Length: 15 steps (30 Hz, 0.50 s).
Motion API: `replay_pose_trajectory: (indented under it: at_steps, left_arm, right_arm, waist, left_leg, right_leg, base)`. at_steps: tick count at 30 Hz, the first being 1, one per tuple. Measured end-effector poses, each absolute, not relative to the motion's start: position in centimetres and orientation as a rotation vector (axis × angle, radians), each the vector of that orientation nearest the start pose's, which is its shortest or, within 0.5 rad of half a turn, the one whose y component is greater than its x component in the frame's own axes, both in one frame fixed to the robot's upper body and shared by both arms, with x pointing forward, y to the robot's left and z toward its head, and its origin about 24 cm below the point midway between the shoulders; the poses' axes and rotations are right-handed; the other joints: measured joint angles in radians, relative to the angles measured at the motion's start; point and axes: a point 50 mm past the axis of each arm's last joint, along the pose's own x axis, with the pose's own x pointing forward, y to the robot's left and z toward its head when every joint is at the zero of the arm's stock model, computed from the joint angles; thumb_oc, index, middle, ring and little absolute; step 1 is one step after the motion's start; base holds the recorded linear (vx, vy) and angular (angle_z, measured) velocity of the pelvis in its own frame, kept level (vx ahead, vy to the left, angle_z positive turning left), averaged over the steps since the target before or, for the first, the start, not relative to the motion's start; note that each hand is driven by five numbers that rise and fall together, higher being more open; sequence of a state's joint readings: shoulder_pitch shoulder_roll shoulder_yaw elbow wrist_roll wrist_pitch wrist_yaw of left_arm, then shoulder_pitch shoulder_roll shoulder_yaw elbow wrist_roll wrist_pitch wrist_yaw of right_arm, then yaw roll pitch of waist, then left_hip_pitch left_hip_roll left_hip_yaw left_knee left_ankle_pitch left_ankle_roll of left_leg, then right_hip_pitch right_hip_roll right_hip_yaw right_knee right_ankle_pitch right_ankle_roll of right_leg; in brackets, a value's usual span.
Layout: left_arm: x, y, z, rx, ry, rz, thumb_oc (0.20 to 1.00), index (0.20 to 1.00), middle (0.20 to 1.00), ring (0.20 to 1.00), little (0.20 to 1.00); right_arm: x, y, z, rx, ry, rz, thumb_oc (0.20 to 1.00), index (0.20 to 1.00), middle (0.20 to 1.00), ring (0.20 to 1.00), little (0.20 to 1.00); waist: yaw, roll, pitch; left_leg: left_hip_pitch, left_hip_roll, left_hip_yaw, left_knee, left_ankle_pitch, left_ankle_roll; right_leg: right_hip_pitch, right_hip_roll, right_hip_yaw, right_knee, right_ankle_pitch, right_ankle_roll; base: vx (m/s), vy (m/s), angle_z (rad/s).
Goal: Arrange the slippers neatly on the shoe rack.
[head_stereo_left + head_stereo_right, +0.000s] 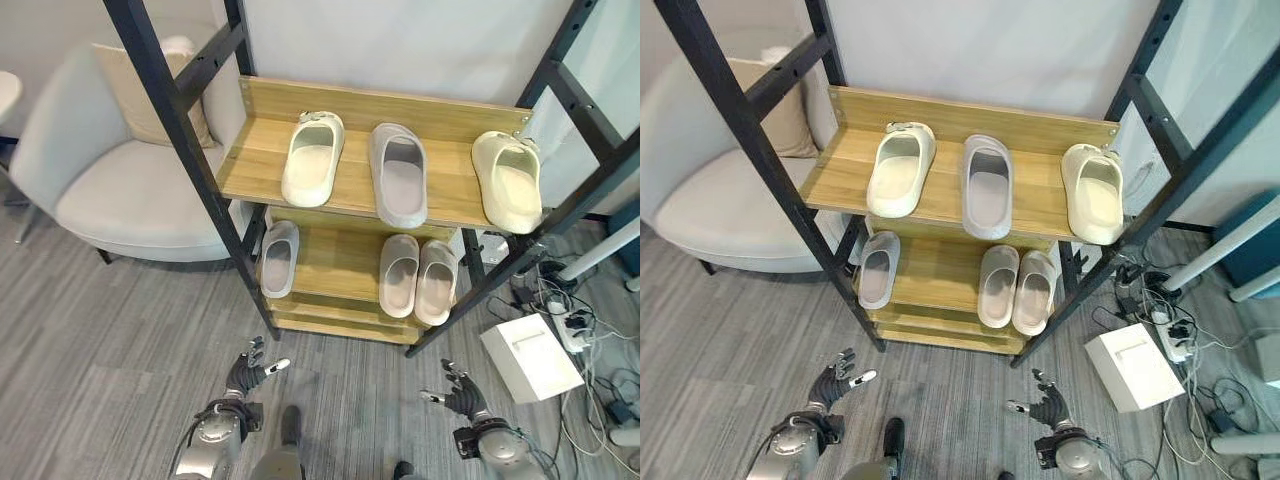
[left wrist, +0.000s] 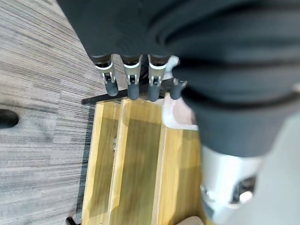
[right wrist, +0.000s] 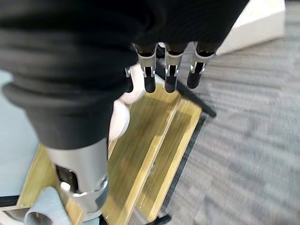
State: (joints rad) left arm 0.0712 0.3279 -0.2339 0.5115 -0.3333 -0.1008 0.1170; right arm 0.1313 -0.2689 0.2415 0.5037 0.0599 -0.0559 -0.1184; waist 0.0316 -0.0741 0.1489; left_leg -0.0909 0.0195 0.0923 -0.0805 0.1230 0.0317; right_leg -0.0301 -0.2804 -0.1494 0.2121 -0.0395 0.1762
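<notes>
A wooden shoe rack [image 1: 258, 160] in a black frame stands before me. On its top shelf lie a cream slipper [image 1: 313, 158] at the left, a grey slipper [image 1: 399, 173] in the middle and a second cream slipper [image 1: 509, 180] at the right edge. The lower shelf holds one grey slipper [image 1: 278, 258] at the left and a pinkish pair [image 1: 417, 277] side by side at the right. My left hand [image 1: 246, 374] and right hand [image 1: 460, 391] hang low over the floor in front of the rack, both open and empty, fingers spread.
A light grey armchair [image 1: 120, 185] with a beige cushion stands left of the rack. A white box [image 1: 530, 357] lies on the floor at the right, beside a power strip [image 1: 566, 326] and tangled cables. Grey wood-look floor lies in front.
</notes>
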Motion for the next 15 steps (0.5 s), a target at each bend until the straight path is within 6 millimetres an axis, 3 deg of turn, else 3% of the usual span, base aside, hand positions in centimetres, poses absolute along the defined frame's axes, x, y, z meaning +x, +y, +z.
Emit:
replay_pose_trajectory:
  at_steps: [1, 3, 5, 6, 7, 11, 15]
  left_arm:
    - [19.6, 21.2, -7.3, 0.084, 0.517, 0.082, 1.0, 1.0, 1.0, 1.0, 1.0]
    - [19.6, 21.5, -7.3, 0.097, 0.52, 0.081, 1.0, 1.0, 1.0, 1.0, 1.0]
    - [19.6, 21.5, -7.1, 0.097, 0.512, 0.078, 1.0, 1.0, 1.0, 1.0, 1.0]
    - [19.4, 21.4, -7.2, 0.089, 0.516, 0.081, 1.0, 1.0, 1.0, 1.0, 1.0]
    - [18.7, 21.3, -7.6, 0.084, 0.533, 0.082, 1.0, 1.0, 1.0, 1.0, 1.0]
    - [16.6, 20.9, -8.7, 0.056, 0.596, 0.085, 1.0, 1.0, 1.0, 1.0, 1.0]
    - [16.8, 19.9, -8.6, 0.026, 0.581, 0.066, 1.0, 1.0, 1.0, 1.0, 1.0]
  right_arm:
    - [17.8, -18.6, -8.8, -0.282, 0.582, 0.049, 1.0, 1.0, 1.0, 1.0, 1.0]
    - [18.3, -18.4, -8.6, -0.291, 0.57, 0.059, 1.0, 1.0, 1.0, 1.0, 1.0]
    - [18.1, -18.3, -8.7, -0.281, 0.572, 0.056, 1.0, 1.0, 1.0, 1.0, 1.0]
    - [17.9, -18.2, -8.8, -0.277, 0.579, 0.06, 1.0, 1.0, 1.0, 1.0, 1.0]
    - [17.8, -18.2, -8.9, -0.277, 0.583, 0.06, 1.0, 1.0, 1.0, 1.0, 1.0]
    - [17.8, -18.6, -8.8, -0.288, 0.583, 0.057, 1.0, 1.0, 1.0, 1.0, 1.0]
    - [17.8, -19.0, -8.5, -0.332, 0.569, 0.089, 1.0, 1.0, 1.0, 1.0, 1.0]
  waist:
    - [0.0, 0.011, 0.006]
    - [-0.004, 0.007, 0.003]
    - [-0.016, -0.011, -0.003]
    - [-0.018, -0.026, -0.007]
    - [-0.014, -0.027, -0.015]
    - [-0.01, 0.005, -0.035]
    - [-0.007, 0.016, -0.05]
  left_leg:
    - [0.027, -0.004, 0.011, 0.0, -0.014, -0.001]
    - [0.04, -0.007, 0.011, 0.0, -0.017, -0.003]
    - [0.045, -0.03, -0.011, 0.0, -0.022, -0.006]
    - [0.062, -0.044, -0.016, -0.007, -0.039, -0.019]
    - [0.074, -0.042, -0.012, -0.007, -0.049, -0.023]
    - [0.097, -0.001, -0.014, -0.007, -0.06, -0.043]
    - [0.125, 0.044, -0.025, 0.0, -0.061, -0.059]
  right_leg:
    - [-0.021, 0.006, 0.005, -0.024, -0.017, 0.026]
    - [-0.01, 0.025, -0.038, -0.174, 0.004, 0.017]
    - [-0.012, 0.043, 0.019, -0.258, 0.051, 0.019]
    - [-0.005, 0.046, 0.046, -0.267, 0.104, -0.015]
    - [0.006, 0.048, 0.044, -0.276, 0.131, -0.017]
    - [0.035, 0.094, 0.041, -0.301, 0.145, -0.036]
    - [0.066, 0.14, 0.038, -0.301, 0.132, -0.058]
  base:
    - [0.11, -0.048, -0.23]
    - [0.06, -0.039, 0.09]
    - [0.12, -0.051, 0.47]
    - [0.13, -0.056, 0.31]
    - [0.11, -0.055, 0.04]
    - [0.09, -0.053, -0.1]
    - [0.05, -0.035, 0.01]
